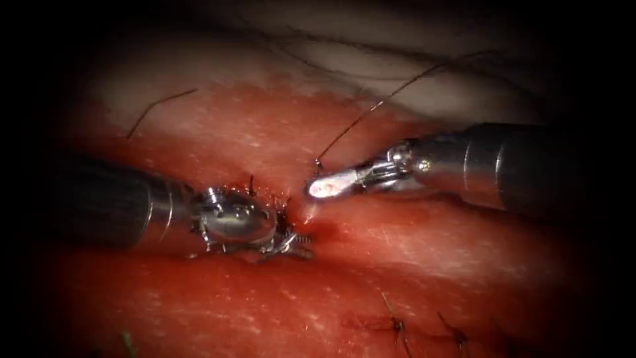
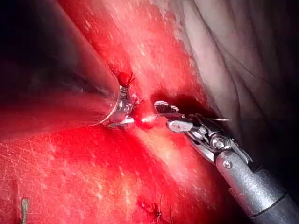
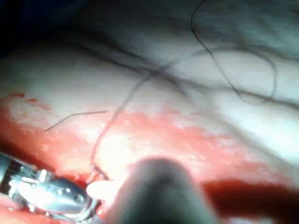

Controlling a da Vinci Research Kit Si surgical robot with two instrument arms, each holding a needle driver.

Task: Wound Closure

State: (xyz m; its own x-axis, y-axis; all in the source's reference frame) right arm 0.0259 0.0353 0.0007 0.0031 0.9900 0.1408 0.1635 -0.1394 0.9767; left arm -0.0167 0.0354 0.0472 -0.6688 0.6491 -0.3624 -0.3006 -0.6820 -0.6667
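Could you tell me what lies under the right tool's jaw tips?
Under the right tool, the tissue bulges at the cut; thread rises from there. The needle is partly in view.

Both tools crowd the cut point(image 1: 298, 219), the left tool point(image 1: 291, 244) and right tool point(image 1: 324, 189) nearly tip to tip, with thread point(image 1: 371, 109) strung above; the tissue point(image 1: 199, 305) nearer us lies stitched closed.

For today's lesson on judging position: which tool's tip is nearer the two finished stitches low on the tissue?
Left. The left tool lies up and left of the stitches; the right tool is higher, farther from them.
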